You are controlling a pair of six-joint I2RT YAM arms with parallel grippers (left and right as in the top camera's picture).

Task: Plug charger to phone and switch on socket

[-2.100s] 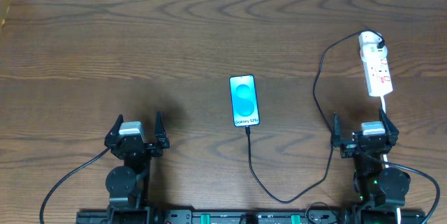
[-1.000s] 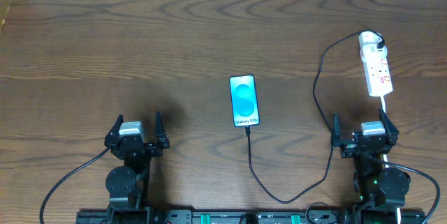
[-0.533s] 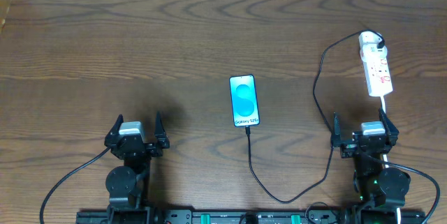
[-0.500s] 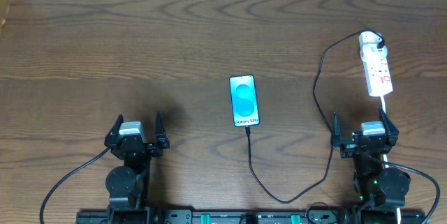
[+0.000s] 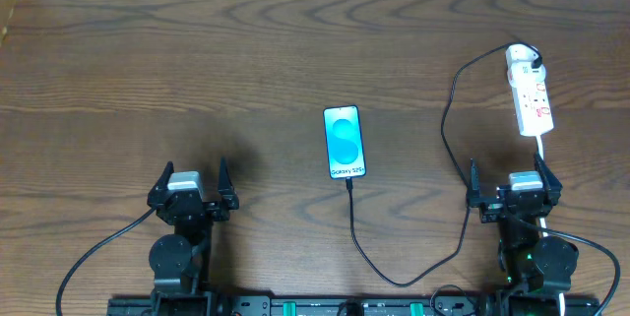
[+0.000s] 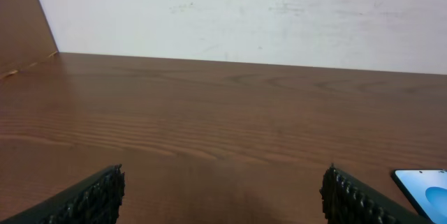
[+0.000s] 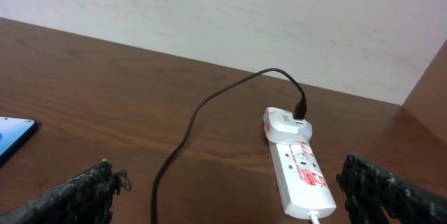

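The phone [image 5: 344,142] lies flat mid-table, blue screen up; a corner shows in the left wrist view [image 6: 424,183] and in the right wrist view [image 7: 10,135]. The charger cable [image 5: 352,227] meets the phone's near end with its tip at the port, loops along the front and runs up to the socket [image 5: 530,92] at the far right, also seen in the right wrist view [image 7: 300,172]. My left gripper [image 5: 189,180] is open and empty at the front left. My right gripper [image 5: 510,180] is open and empty just in front of the socket.
A white cord [image 5: 540,147] leaves the socket's near end toward my right arm. A white wall [image 6: 244,15] stands behind the table's far edge. A wooden side panel [image 6: 21,21] rises at the far left.
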